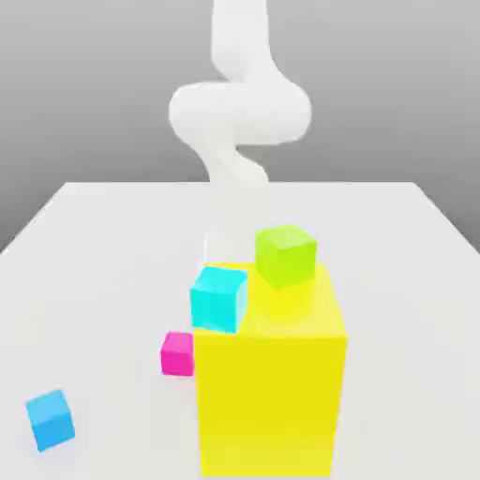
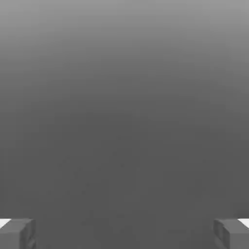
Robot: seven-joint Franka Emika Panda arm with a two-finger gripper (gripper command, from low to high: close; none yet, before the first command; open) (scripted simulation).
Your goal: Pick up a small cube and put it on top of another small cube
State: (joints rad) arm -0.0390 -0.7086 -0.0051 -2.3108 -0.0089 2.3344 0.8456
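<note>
The small cube (image 1: 49, 419), plain sky-blue, sits on the white table (image 1: 103, 244) near the front at the exterior view's left. A small magenta cube (image 1: 177, 353) of about the same size rests further in, beside the big yellow block. My white arm (image 1: 239, 112) rises at the far side of the table, well away from both small cubes. In the hand view my gripper (image 2: 124, 233) is open, its two grey fingertips (image 2: 17, 233) set wide apart with only a grey backdrop between them.
A large yellow block (image 1: 270, 394) stands at the front centre. A paler, larger cyan cube (image 1: 218, 298) sits on its near left corner, and a lime-green cube (image 1: 285, 254) shows at its far top edge. The base of my arm lies behind the cyan cube.
</note>
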